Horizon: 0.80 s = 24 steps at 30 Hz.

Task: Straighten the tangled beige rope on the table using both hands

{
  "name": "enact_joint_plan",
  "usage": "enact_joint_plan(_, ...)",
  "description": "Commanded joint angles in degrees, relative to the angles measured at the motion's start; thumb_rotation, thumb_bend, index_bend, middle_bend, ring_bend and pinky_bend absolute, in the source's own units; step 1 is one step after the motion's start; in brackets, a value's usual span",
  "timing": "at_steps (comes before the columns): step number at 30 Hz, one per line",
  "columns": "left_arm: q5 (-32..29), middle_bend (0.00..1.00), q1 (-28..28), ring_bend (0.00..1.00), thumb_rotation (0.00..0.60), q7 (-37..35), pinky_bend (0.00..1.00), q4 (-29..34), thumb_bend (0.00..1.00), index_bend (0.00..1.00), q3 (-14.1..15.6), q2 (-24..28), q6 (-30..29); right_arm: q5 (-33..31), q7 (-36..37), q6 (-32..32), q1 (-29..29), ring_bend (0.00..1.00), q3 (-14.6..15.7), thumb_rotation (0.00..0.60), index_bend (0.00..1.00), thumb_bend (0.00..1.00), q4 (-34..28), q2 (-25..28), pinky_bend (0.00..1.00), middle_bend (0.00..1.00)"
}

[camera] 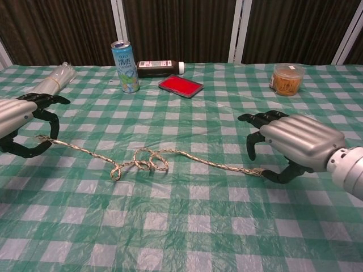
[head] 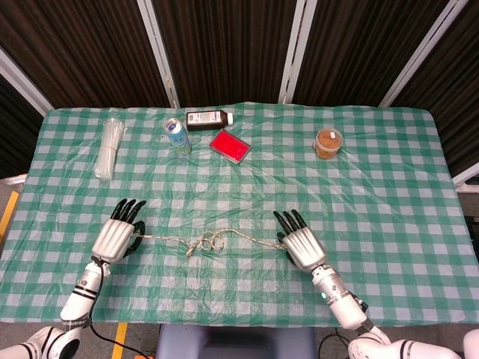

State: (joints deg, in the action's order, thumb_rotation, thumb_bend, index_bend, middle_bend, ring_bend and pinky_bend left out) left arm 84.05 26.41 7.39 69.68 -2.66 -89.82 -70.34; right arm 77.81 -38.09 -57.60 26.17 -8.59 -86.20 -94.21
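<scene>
The beige rope (head: 247,238) (camera: 215,165) lies left to right across the green checked table (head: 374,194), with a small looped tangle (head: 203,243) (camera: 144,161) left of its middle. My left hand (head: 116,238) (camera: 17,122) pinches the rope's left end, and the stretch from there to the tangle runs fairly straight. My right hand (head: 299,243) (camera: 298,141) arches over the frayed right end, which lies on the cloth under the curved, spread fingers. I see no grip on it there.
Along the far side stand a blue can (head: 177,136) (camera: 125,66), a dark bottle lying down (head: 208,119), a flat red box (head: 229,145), and a lidded jar (head: 328,142) at the right. A clear plastic bundle (head: 110,148) lies at the far left.
</scene>
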Motion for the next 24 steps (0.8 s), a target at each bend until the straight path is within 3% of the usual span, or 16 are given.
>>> enact_joint_plan(1,0.0,0.07,0.0,0.00,0.600,-0.4,0.05,-0.1,0.46,0.64,-0.2,0.2,0.0,-2.8,-2.4,0.6,1.5,0.00,-0.7,0.600,0.55,0.43,1.5,-2.0,0.00,0.00)
enact_joint_plan(13,-0.2,0.07,0.2,0.00,0.600,-0.6,0.05,-0.2,0.46,0.64,-0.5,0.3,0.8,-7.2,-4.9,0.7,3.4,0.00,0.7,0.600,0.57,0.44,2.0,-2.8,0.00,0.00)
enact_joint_plan(24,-0.4,0.07,0.2,0.00,0.600,-0.7,0.05,-0.7,0.46,0.64,-0.6,0.2,1.3,-9.5,-6.3,-0.3,4.6,0.00,1.7,0.600,0.68,0.50,2.9,-3.4,0.00,0.02)
